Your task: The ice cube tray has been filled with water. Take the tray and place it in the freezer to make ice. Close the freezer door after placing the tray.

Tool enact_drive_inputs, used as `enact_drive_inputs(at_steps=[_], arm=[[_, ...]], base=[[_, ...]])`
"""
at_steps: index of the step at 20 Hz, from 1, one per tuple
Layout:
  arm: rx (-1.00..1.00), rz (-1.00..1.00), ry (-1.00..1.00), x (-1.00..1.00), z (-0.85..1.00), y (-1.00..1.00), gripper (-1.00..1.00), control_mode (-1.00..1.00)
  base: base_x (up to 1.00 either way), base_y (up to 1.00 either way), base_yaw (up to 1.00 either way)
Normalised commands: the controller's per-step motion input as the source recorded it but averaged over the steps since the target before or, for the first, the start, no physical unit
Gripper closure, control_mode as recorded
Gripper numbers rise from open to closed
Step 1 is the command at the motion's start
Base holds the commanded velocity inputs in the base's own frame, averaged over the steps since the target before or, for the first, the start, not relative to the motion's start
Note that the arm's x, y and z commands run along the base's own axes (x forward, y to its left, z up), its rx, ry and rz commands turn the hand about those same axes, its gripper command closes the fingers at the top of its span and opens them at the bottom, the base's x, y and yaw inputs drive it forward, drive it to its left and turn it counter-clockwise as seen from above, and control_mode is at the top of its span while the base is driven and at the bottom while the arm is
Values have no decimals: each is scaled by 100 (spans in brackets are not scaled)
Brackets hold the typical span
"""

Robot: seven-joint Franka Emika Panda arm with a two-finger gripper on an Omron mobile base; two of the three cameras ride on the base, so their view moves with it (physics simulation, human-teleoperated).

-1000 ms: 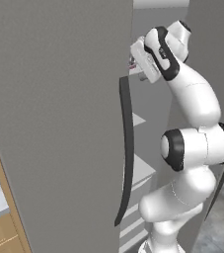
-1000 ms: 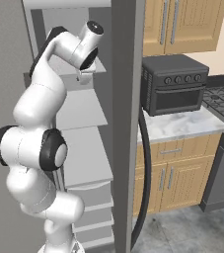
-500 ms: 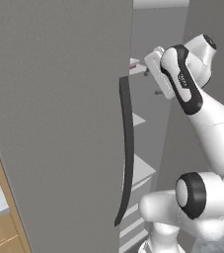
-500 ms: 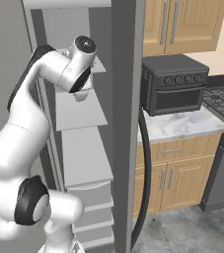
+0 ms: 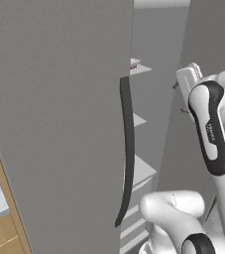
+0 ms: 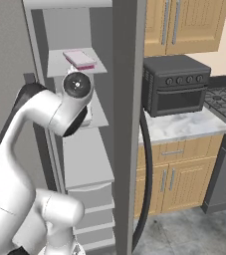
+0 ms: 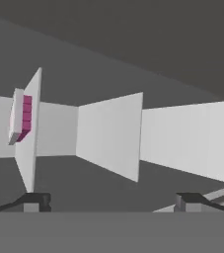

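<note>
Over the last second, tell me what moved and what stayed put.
The arm has swung back out of the freezer, its hand drawing away from the upper shelf and down. The gripper is open and empty. The ice cube tray stays on the upper shelf, and the freezer door is still open, its handle unmoved.
</note>
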Motion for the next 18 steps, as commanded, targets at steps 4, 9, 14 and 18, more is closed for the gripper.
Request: enact_drive_inputs(at_steps=[4,9,14,18], arm=[[0,-2,0,-73,0,4,-100,-100],[0,-6,3,-46,0,13,-100,-100],[0,-10,4,-28,0,3,-100,-100],[0,-3,1,-5,0,0,-100,100]], base=[[0,0,0],[0,0,0],[0,0,0],[-6,2,-6]])
